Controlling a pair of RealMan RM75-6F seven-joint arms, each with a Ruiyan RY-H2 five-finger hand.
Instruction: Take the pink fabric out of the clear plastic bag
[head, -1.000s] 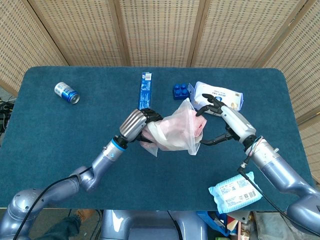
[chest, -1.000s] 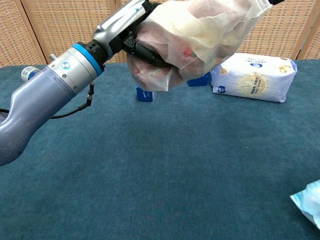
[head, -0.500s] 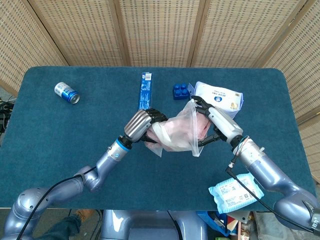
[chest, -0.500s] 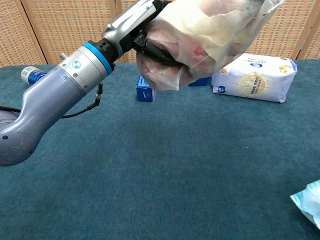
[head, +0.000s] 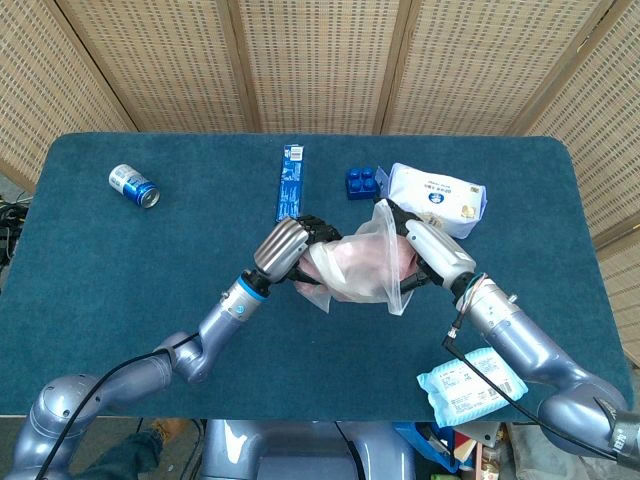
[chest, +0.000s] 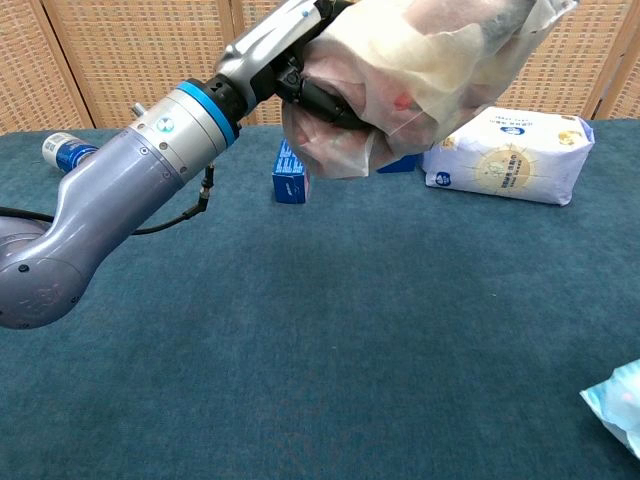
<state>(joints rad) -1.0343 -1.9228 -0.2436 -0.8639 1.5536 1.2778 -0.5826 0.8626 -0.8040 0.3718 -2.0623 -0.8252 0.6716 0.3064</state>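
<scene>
The right hand (head: 428, 247) has closed in against the clear plastic bag (head: 362, 265)'s mouth

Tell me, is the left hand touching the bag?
Touching. In the chest view the left hand has its dark fingers wrapped around the bunched end of the bag, held above the table.

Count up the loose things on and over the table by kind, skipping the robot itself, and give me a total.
Drink can: 1
Long blue box: 1
Blue toy brick: 1
Wipes packs: 2
Clear plastic bag: 1
Pink fabric inside it: 1
Total: 7
</scene>
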